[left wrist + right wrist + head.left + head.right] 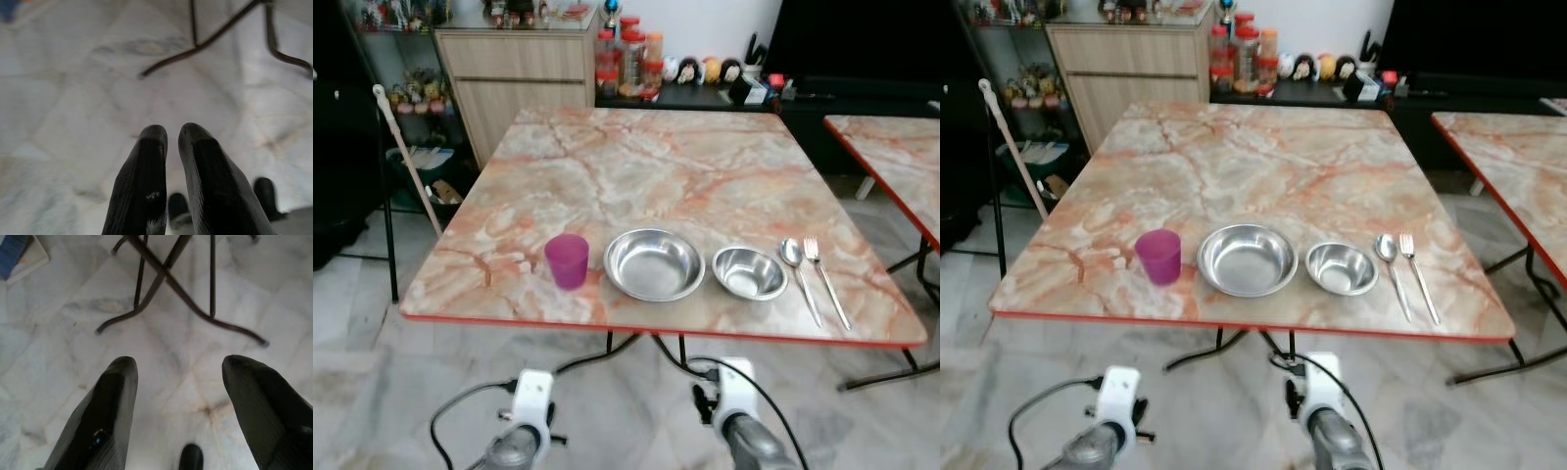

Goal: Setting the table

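A marble-patterned table (pixel 656 166) with a red rim stands before me. Along its near edge sit a purple cup (pixel 567 260), a large steel bowl (pixel 654 263), a small steel bowl (pixel 749 272), a spoon (pixel 798 274) and a fork (pixel 824 279), side by side. Both arms hang below the table edge. My left gripper (pixel 171 134) is shut, its fingers almost touching, over the floor. My right gripper (pixel 178 367) is open and holds nothing, pointing at the table's legs (pixel 161 274).
A second marble table (pixel 891 157) stands to the right. A wooden cabinet (pixel 514 73), jars (pixel 626 59) and a dark shelf line the back wall. A broom handle (pixel 406 157) leans at the left. The floor (pixel 73 98) is pale marble tile.
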Robot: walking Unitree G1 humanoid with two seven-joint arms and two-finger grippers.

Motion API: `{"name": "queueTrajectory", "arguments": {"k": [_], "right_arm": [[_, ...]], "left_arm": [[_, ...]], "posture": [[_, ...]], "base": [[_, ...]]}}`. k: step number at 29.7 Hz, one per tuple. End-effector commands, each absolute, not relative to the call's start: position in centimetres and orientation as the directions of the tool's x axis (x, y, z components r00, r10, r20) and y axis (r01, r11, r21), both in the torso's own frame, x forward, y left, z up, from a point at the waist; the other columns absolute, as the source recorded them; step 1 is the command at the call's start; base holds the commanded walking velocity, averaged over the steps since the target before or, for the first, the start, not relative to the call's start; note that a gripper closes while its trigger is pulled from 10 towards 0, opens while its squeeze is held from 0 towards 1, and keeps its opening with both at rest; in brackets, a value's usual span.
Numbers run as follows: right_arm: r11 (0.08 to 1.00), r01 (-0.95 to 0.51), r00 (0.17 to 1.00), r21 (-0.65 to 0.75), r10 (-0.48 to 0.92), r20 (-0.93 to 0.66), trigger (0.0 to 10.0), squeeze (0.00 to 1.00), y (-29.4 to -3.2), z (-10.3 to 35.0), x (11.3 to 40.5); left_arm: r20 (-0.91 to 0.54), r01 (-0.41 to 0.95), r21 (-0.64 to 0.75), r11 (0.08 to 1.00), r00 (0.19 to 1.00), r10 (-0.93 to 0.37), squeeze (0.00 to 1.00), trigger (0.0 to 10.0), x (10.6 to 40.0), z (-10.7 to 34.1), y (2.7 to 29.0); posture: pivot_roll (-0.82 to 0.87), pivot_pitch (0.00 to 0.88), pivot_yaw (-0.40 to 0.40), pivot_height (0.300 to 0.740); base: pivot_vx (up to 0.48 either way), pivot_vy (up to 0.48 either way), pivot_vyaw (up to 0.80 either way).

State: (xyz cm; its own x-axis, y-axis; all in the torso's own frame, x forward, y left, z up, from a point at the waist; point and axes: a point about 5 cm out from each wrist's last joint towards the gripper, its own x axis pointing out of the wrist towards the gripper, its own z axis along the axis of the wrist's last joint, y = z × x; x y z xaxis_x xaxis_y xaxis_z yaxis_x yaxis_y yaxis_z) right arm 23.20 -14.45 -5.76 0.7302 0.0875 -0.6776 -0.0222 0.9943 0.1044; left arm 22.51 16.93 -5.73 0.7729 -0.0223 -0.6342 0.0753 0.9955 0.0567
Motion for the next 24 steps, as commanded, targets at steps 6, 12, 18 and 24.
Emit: {"name": "queueTrajectory", "arguments": {"k": [6, 12, 18, 24], "right_arm": [[0.997, -0.013, 0.713, 0.079, 0.064, -0.698, 10.0, 0.00, -15.3, -6.3, 22.3], [0.997, -0.025, 0.711, 0.070, 0.067, -0.700, 10.0, 0.00, -15.5, -6.3, 22.2], [0.998, -0.028, 0.708, 0.050, 0.055, -0.705, 10.0, 0.00, -16.1, -6.4, 22.2], [0.998, -0.035, 0.705, 0.048, 0.059, -0.707, 10.0, 0.00, -16.0, -6.4, 22.2]], "left_arm": [[-0.562, -0.052, 0.071, 0.996, 0.823, 0.083, 0.00, 10.0, 21.7, -5.3, 20.0], [-0.371, -0.160, 0.091, 0.983, 0.911, 0.182, 0.00, 10.0, 21.8, -3.2, 22.7], [-0.147, -0.260, 0.083, 0.962, 0.951, 0.270, 0.00, 10.0, 22.3, 0.1, 23.9], [-0.010, -0.290, 0.068, 0.955, 0.957, 0.291, 0.00, 10.0, 23.5, 3.0, 23.4]], "posture": [[0.05, 0.000, 0.023, 0.740], [0.06, 0.000, 0.021, 0.740], [0.07, 0.000, 0.026, 0.740], [0.08, 0.000, 0.023, 0.740]], "base": [[0.000, 0.000, 0.00], [0.000, 0.000, 0.00], [0.000, 0.000, 0.00], [0.000, 0.000, 0.00]]}}
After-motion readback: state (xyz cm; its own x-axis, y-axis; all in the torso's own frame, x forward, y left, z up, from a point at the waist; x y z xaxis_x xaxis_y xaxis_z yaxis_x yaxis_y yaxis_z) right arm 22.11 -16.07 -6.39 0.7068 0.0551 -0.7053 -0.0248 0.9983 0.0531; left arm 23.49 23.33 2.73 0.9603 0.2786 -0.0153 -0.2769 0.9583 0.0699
